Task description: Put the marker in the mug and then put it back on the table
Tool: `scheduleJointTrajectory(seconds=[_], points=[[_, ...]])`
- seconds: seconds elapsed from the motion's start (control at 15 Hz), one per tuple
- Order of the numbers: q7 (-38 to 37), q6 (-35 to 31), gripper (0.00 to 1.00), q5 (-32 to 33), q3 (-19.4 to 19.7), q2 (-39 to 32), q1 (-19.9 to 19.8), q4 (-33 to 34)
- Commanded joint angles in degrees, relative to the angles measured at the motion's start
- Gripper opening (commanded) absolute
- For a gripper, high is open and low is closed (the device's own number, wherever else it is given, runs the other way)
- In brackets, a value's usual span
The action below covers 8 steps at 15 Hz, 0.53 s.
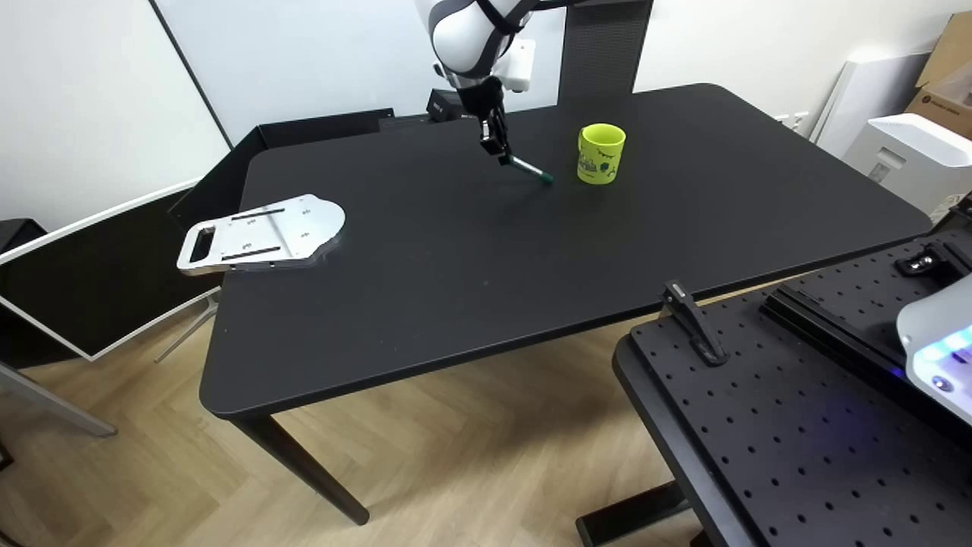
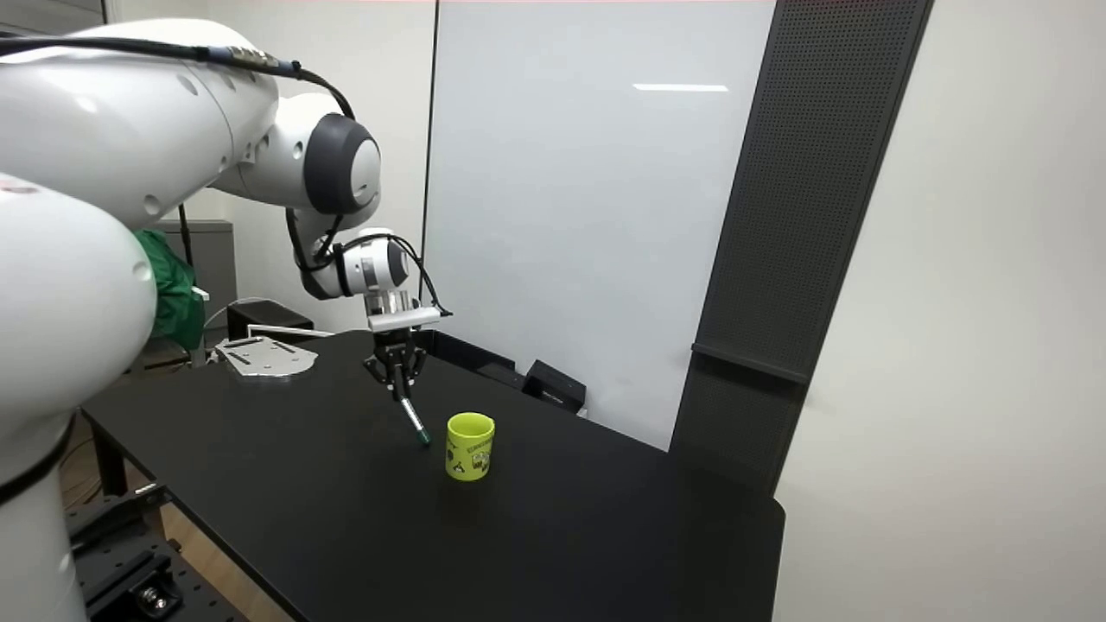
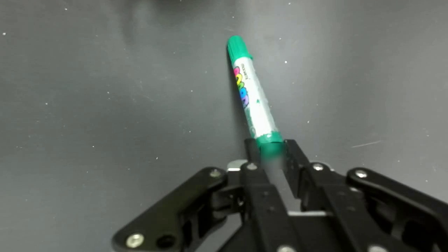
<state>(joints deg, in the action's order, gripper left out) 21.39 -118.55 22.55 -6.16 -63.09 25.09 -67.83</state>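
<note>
The marker (image 3: 258,101), white-bodied with green ends, is gripped near one end by my gripper (image 3: 271,148). In the wrist view its green cap points away from the fingers. Both exterior views show the marker (image 1: 531,169) slanting down from the gripper (image 2: 401,394) toward the table (image 1: 456,289). Whether the cap touches the tabletop I cannot tell. The yellow-green mug (image 1: 599,161) stands upright on the table, a short gap from the marker's cap. Its mouth faces up in both exterior views, and the mug (image 2: 469,449) is outside the wrist view.
A white metal plate (image 1: 281,228) with a handle slot overhangs a table edge. The perforated black board (image 1: 767,433) adjoins the table's near side, with a clamp (image 1: 695,323) at its corner. A black box (image 2: 553,386) stands behind the table by the whiteboard (image 2: 587,190).
</note>
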Motion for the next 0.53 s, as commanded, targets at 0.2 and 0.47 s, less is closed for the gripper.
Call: scheduleJointTrajectory(seconds=[0.2, 0.47], points=[[-1.23, -7.11, 0.06, -4.2, -0.9, 0.19, -2.26, -2.64], [-1.06, -10.16, 0.61, -5.01, -0.6, 0.24, -2.41, -4.11]])
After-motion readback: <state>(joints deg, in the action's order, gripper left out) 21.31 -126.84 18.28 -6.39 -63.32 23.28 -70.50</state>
